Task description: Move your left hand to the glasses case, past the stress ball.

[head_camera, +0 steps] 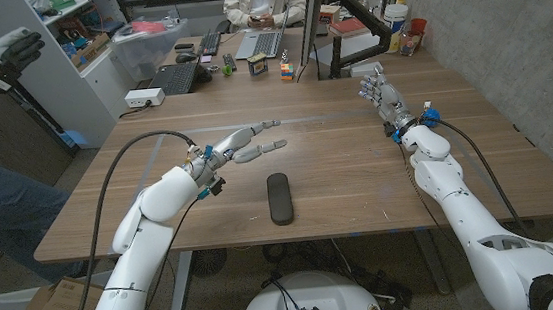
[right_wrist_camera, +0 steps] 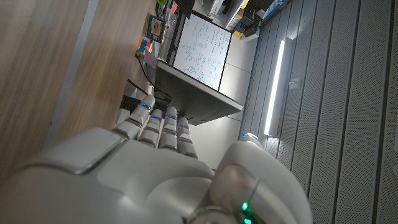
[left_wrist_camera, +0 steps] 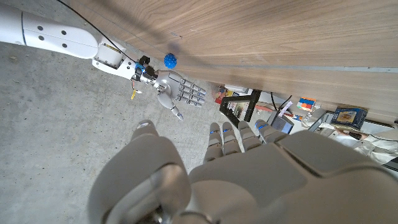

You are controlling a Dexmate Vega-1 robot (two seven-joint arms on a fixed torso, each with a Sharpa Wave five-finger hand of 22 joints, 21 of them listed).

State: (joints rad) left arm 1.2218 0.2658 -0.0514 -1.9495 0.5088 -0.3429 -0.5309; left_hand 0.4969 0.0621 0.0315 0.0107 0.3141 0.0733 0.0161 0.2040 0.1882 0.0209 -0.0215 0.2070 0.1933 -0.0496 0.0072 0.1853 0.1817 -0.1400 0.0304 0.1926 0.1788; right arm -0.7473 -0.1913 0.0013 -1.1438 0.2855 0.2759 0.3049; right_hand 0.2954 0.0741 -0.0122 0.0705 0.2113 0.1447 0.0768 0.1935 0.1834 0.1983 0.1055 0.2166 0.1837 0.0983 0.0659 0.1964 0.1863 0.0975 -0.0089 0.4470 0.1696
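Wooden table (head_camera: pixel 337 160), left hand (head_camera: pixel 249 144) above it with fingers spread, grasping nothing, black glasses case (head_camera: pixel 278 197) lying just beside and nearer the robot, blue stress ball (head_camera: pixel 430 116) by the right hand (head_camera: pixel 380 94), also unclenched and empty.

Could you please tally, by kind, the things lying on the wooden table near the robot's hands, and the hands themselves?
Glasses case, dark, lying in front of the left hand: 1
Stress ball, blue, by the right wrist: 1
Robot hands, left hand and right hand, both open, holding nothing: 2
Total: 4
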